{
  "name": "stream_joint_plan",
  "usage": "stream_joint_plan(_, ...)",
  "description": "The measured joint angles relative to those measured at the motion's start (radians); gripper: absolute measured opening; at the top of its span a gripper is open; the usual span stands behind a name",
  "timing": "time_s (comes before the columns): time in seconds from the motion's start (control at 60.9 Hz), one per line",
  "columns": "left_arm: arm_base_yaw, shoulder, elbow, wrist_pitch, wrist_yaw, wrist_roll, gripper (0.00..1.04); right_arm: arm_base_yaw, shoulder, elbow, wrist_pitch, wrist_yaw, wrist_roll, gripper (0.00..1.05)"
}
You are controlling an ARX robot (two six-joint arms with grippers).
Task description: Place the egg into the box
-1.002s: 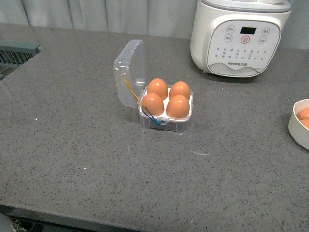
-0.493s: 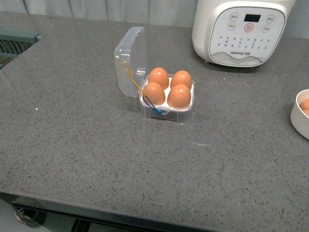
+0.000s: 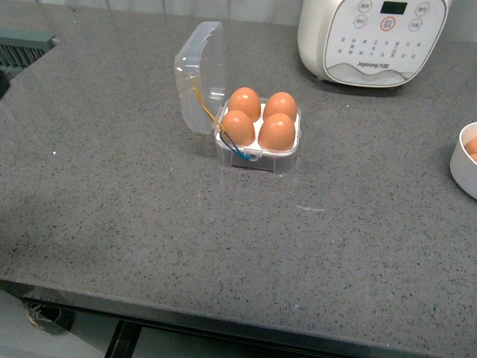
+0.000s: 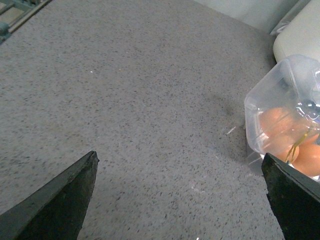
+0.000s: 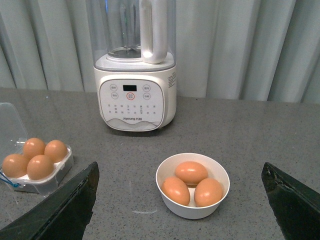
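A small square clear-plastic egg box [image 3: 268,159] stands lid-open on the grey speckled counter [image 3: 149,224], a smooth orange-brown egg [image 3: 277,131] in each cell. The left gripper [image 4: 179,156] and right gripper [image 5: 179,165] both gape wide, holding nothing.

The egg box [image 3: 257,159] with its lid open, a white blender [image 3: 373,37] and a round white bowl [image 3: 462,168] are set apart on the grey speckled table [image 3: 134,224].
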Motion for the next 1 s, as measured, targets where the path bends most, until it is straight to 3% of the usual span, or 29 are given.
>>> stream_joint_plan(0.361,-0.037,0.364,0.214,0.122,-0.028,-0.037,0.98,0.0,0.0,0.0,0.0,0.0,0.0,0.95)
stream_joint_plan(0.739,-0.097,0.568,0.356,0.183,-0.048,-0.067,0.98,0.0,0.0,0.0,0.0,0.0,0.0,0.95)
stream_joint_plan(1.002,-0.256,0.47,0.301,0.197,0.072,-0.049,0.98,0.0,0.0,0.0,0.0,0.0,0.0,0.95)
